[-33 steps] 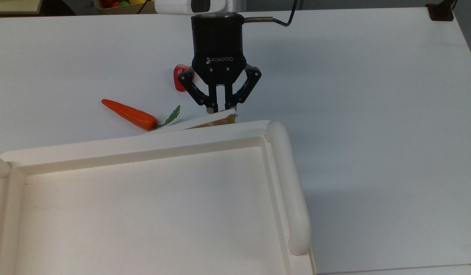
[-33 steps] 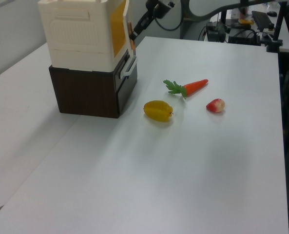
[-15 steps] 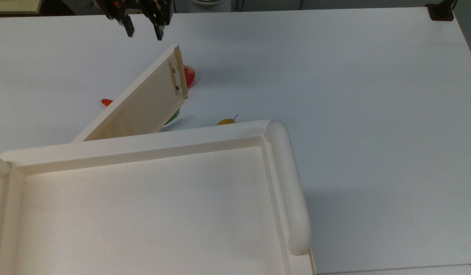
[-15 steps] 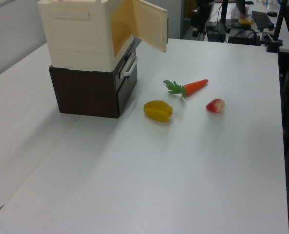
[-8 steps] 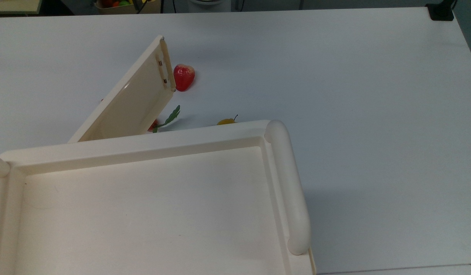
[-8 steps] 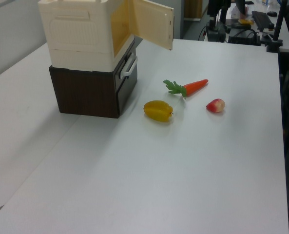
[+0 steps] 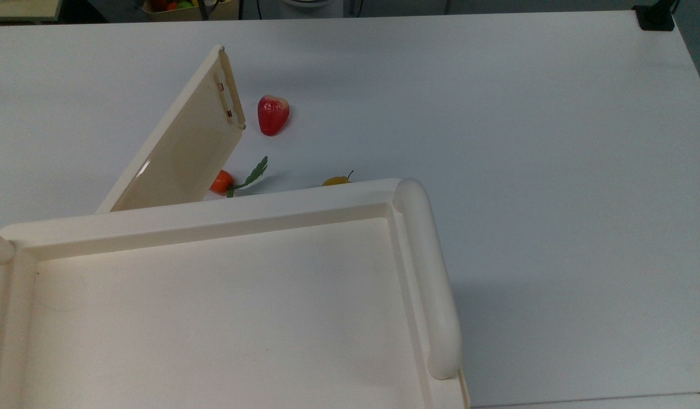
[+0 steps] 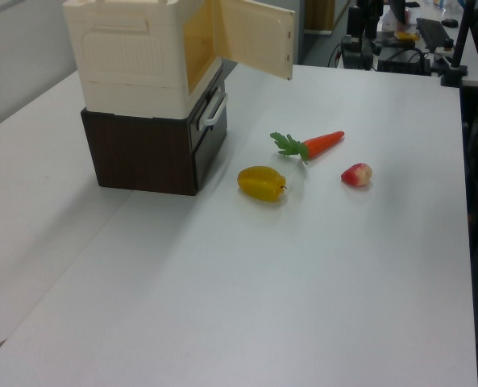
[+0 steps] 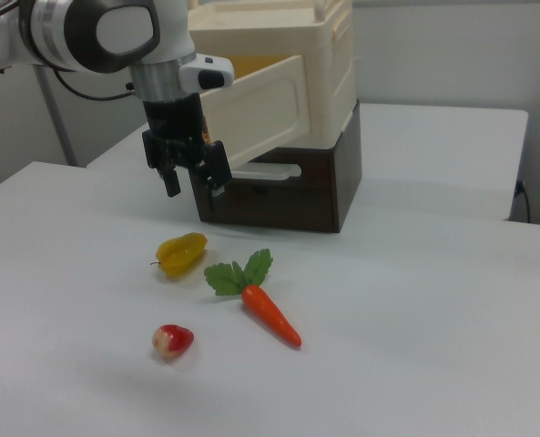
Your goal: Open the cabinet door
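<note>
The broad white table (image 7: 526,142) takes up most of each view. On it, the large cream-white plastic cabinet (image 8: 134,56) sits atop a dark brown wooden base with a drawer (image 8: 150,153), at the upper left of the left view and upper centre of the right view; its recessed tray-like top (image 7: 213,318) fills the lower left of the top view, with a thick rounded cream bar (image 7: 426,272) along the right rim.

The thin flat cream cabinet door (image 7: 179,142) stands swung wide open, reaching from the cabinet's front edge toward the upper left of the top view, its glossy tan inner face (image 8: 255,36) showing at the top of the left view and its narrow slot handle (image 7: 225,96) near the free edge.

The white robot arm (image 9: 106,36) comes in at the upper left of the right view. Its black two-finger tool (image 9: 189,182) hangs just in front of the door's free edge, fingers spread apart and grasping nothing.

An orange toy carrot with green leaves (image 9: 260,305), a yellow toy pepper-like fruit (image 9: 181,252) and a small red toy strawberry (image 9: 173,340) lie on the table in front of the cabinet, apart from one another.
</note>
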`<state>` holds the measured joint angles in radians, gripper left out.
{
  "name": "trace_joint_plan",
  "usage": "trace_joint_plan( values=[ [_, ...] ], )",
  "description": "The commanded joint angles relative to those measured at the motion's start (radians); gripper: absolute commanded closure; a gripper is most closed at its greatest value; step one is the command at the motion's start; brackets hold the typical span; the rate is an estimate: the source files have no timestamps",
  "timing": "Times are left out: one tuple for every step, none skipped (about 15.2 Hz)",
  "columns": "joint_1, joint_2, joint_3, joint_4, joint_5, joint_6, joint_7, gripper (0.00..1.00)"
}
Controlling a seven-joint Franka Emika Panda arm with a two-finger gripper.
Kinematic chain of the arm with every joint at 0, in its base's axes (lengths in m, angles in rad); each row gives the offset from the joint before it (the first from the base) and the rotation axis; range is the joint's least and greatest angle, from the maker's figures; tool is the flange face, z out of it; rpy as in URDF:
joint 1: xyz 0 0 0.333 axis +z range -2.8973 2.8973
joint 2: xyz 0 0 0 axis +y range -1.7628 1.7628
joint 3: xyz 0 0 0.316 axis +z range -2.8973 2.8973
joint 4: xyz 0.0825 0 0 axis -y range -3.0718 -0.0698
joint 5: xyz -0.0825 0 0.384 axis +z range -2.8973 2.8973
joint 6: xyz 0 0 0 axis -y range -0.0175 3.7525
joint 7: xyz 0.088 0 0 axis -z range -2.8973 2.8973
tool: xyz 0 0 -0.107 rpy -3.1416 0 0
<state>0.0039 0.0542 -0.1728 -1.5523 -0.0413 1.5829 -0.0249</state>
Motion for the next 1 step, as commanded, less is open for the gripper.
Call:
trace_joint_plan(
  values=[
    [0.001,-0.027,-0.011,-0.029,-0.015,0.008,-0.024,0.00]
  ],
)
